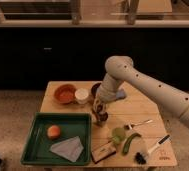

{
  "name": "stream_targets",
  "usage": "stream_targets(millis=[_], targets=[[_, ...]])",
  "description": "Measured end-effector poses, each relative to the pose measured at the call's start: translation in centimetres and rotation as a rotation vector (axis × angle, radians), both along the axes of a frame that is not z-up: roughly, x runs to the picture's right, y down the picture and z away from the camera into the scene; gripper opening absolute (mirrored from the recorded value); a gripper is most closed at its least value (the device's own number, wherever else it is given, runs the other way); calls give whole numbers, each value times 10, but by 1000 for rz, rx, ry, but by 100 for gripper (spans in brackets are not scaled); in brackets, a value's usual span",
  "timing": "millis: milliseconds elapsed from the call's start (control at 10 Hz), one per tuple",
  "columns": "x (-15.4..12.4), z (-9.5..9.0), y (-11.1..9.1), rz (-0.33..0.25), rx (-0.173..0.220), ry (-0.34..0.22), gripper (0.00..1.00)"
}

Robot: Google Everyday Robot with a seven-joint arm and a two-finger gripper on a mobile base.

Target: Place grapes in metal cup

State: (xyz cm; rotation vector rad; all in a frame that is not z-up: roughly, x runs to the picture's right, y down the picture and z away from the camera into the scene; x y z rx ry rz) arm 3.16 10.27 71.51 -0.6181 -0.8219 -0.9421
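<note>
I'm seeing the white arm (153, 90) arching over from the right, with the gripper (100, 112) hanging low over the middle of the wooden table (140, 107). I cannot tell how wide it is set or whether it is carrying anything. Directly under its tip a small dark shape is sitting on the wood, and I'm reading it as the metal cup (102, 119). The grapes are blending into that dark patch, so I cannot tell whether they are in the gripper or in the cup. Behind the gripper and to its left a white cup (81, 95) is standing, touching an orange bowl (64, 93) further left. A dark bowl (95, 88) is showing just behind the gripper, partly hidden by the arm. Nearer the camera and to the gripper's right a light green fruit (118, 133) is lying beside a long green vegetable (130, 142), with a fork (138, 124) behind them. To the gripper's left a green tray (38, 150) is holding an orange fruit (53, 131) and a grey cloth (68, 148).
</note>
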Motion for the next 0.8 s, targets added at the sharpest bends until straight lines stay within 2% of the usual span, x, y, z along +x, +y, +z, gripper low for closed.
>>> stream_targets(millis=[300,400,800], targets=[[-1,5,9,-39,-50,-25,2],[1,8,11,-37,-64,-26,8],[6,16,9,-23,-87,-22,49]])
